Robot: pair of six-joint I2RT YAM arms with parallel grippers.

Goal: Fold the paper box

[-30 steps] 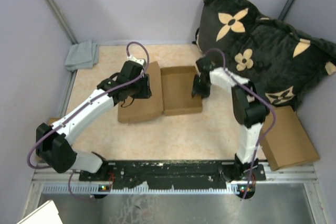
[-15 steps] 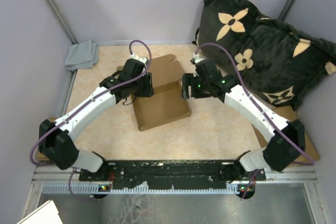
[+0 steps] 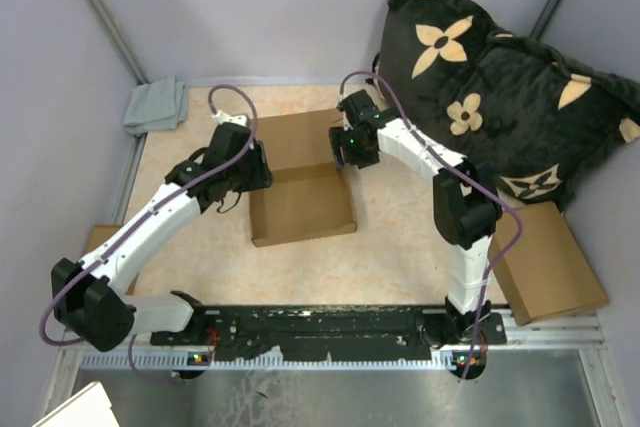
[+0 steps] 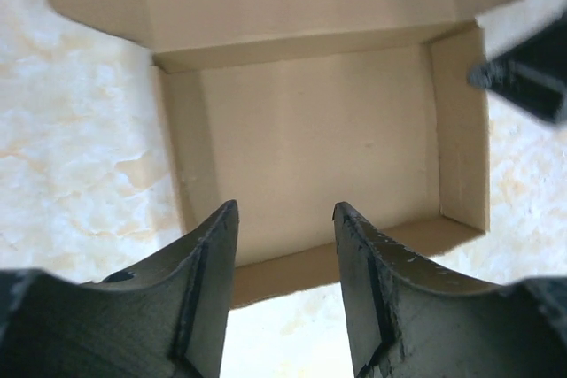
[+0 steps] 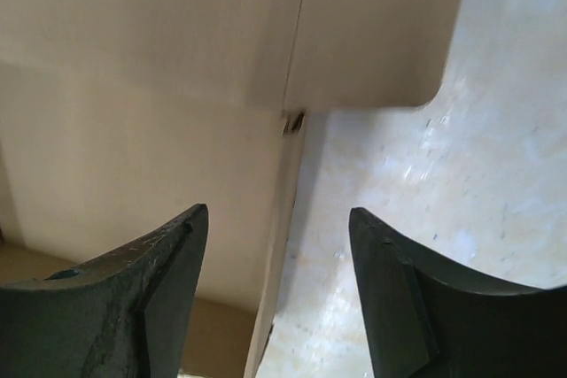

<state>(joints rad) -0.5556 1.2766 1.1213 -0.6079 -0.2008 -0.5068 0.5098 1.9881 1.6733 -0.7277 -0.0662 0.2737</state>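
Top external: left gripper [image 3: 258,169] just beside left wall of plain brown cardboard mailer box [image 3: 300,202], fingers apart, holding nothing. Box mid-table, tray open, lid flap behind. Right gripper [image 3: 340,149] at tray's right rear corner, fingers spread wide, empty. Contact unclear; lid cut off in wrist views.

A grey cloth [image 3: 155,105] lies folded in the far left corner of the sandy table [image 3: 400,247]. On the right sits a big black pillow [image 3: 500,87] with tan flowers. Just below it lies a brown box [image 3: 550,262], closed. A small piece of cardboard [image 3: 100,237] peeks out at the left edge.
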